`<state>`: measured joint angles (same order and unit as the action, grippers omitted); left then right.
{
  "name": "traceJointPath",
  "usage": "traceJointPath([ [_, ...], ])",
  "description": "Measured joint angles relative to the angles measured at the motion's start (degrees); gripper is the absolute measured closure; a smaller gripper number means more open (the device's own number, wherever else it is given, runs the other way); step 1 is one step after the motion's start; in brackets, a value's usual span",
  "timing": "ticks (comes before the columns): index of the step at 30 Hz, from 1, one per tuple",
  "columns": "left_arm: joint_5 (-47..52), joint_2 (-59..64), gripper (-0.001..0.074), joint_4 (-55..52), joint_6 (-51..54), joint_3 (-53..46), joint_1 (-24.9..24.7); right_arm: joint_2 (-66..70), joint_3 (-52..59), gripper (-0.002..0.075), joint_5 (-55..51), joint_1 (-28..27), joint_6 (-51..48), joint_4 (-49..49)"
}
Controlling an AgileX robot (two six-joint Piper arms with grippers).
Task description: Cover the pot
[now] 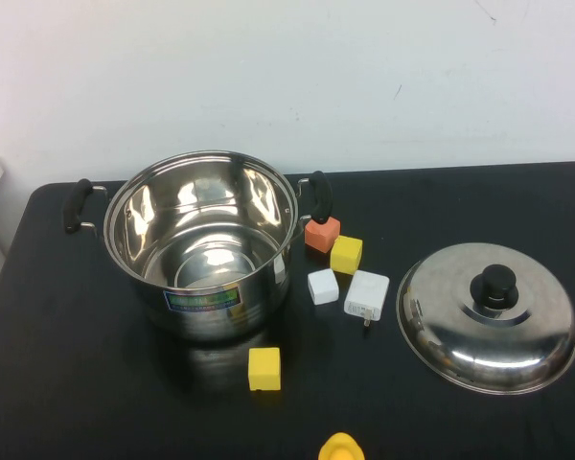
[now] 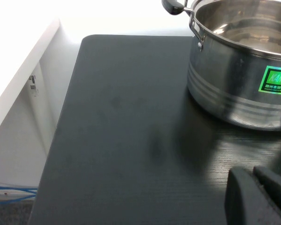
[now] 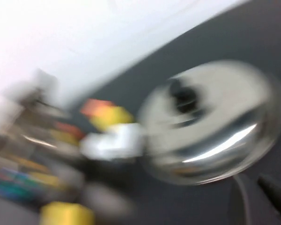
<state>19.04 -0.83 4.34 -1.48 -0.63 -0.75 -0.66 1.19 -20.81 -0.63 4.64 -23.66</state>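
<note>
Black table fills most of the high view, white wall behind it. The pot sits left of centre, open and empty, black handles sticking out at either side. Its label is green-blue; in the left wrist view I can make out "KAN-32" or something close, plus a line of tiny text I can't read.

The lid lies flat on the table at the right of the frame, knob up, well apart from the pot.

Between them are an orange block, yellow block, white cube and white charger. Another yellow block sits below the pot, and a yellow thing pokes in at the bottom edge.

Left gripper only shows as dark fingers in its wrist view's lower right corner, near the pot; can't tell its opening. Right gripper is a dark sliver in its blurry wrist view, near the lid; can't tell either.
</note>
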Motion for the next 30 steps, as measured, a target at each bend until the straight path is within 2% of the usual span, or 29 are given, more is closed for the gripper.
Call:
traceJointPath([
  [4, 0.00, 0.00, 0.0737, 0.00, 0.00, 0.00, 0.00, 0.00, 0.32, 0.0697, -0.29, 0.00, 4.60, -16.33],
  [15, 0.00, 0.00, 0.0737, 0.00, 0.00, 0.00, 0.00, 0.00, 0.32, 0.0713, 4.41, 0.00, -11.99, -19.38],
  [19, 0.00, 0.00, 0.0737, 0.00, 0.00, 0.00, 0.00, 0.00, -0.93, 0.0724, 2.24, 0.00, -21.59, -24.35],
  [24, 0.00, 0.00, 0.0737, 0.00, 0.12, 0.00, 0.00, 0.27, -8.16, 0.0727, -1.00, 0.00, -36.12, -29.11],
  [30, 0.00, 0.00, 0.0737, 0.00, 0.12, 0.00, 0.00, 10.54, -15.75, 0.0727, -4.79, 0.00, -55.68, -35.49],
])
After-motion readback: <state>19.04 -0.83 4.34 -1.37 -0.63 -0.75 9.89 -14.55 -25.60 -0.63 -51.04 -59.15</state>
